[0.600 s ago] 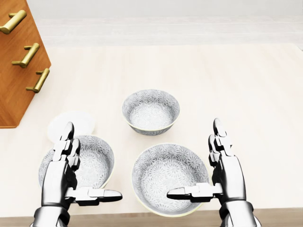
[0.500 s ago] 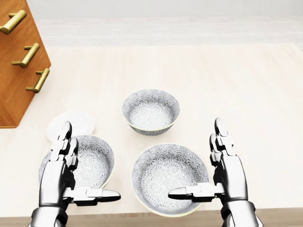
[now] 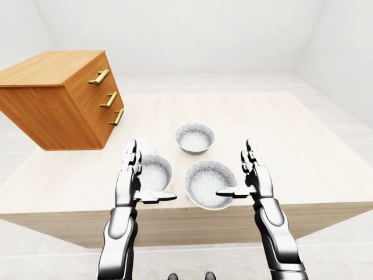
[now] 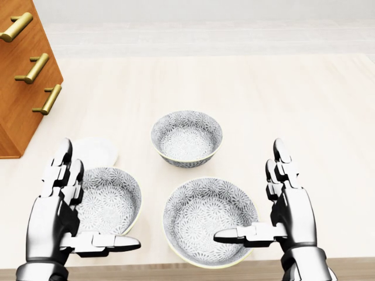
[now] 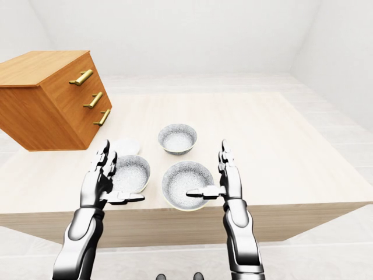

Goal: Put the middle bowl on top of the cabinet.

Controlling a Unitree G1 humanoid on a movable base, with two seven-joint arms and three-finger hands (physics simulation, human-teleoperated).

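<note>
**A:** Item one, the middle bowl (image 4: 187,138). Where is it sitting?

**B:** In the head view, at twelve o'clock from the two nearer bowls, alone on the table (image 4: 293,105). I'm reading it as the middle one because it falls between them left to right, though that's a judgement. Left bowl (image 4: 114,196) at eight, right bowl (image 4: 205,216) at five, and a white disc (image 4: 96,151) peeking out past the left one.

**A:** Item two, the hands?

**B:** Left hand (image 4: 55,216) and right hand (image 4: 290,216) are hovering at seven and five. Both have fingers close together and upright, thumbs pointing inward, gripping nothing. Neither is touching the middle bowl.

**A:** Item three, handling?

**B:** It's looking like glazed ceramic: stiff, probably moderately heavy, likely slick and chippable. I'd be taking it at the rim, thumb inside and fingers outside the wall, or cupping opposite sides with both hands.

**A:** Item four, the destination?

**B:** The cabinet (image 3: 52,64), standing at ten o'clock, with its top well above the table.
</note>
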